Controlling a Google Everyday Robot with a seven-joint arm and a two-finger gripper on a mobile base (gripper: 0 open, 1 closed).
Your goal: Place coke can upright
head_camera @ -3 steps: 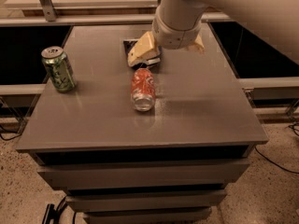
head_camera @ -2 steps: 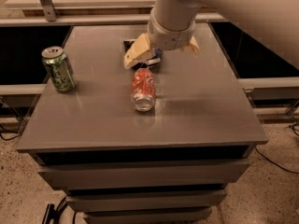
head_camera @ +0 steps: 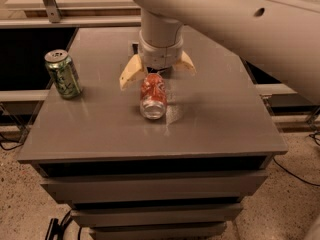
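The coke can (head_camera: 153,96), red-orange with white lettering and silver ends, lies on its side near the middle of the grey table (head_camera: 220,119), its silver end pointing toward the front. My gripper (head_camera: 157,72) hangs from the white arm just above the can's far end. Its two cream fingers (head_camera: 131,72) are spread wide, one on each side of the can's far end. They hold nothing.
A green can (head_camera: 63,74) stands upright at the table's left edge. A dark object shows just behind my gripper, mostly hidden by the wrist. The table has drawers below its front edge. A shelf runs behind the table.
My gripper has moved forward and down from over the dark object at the back to just over the coke can's far end. The can has not moved.
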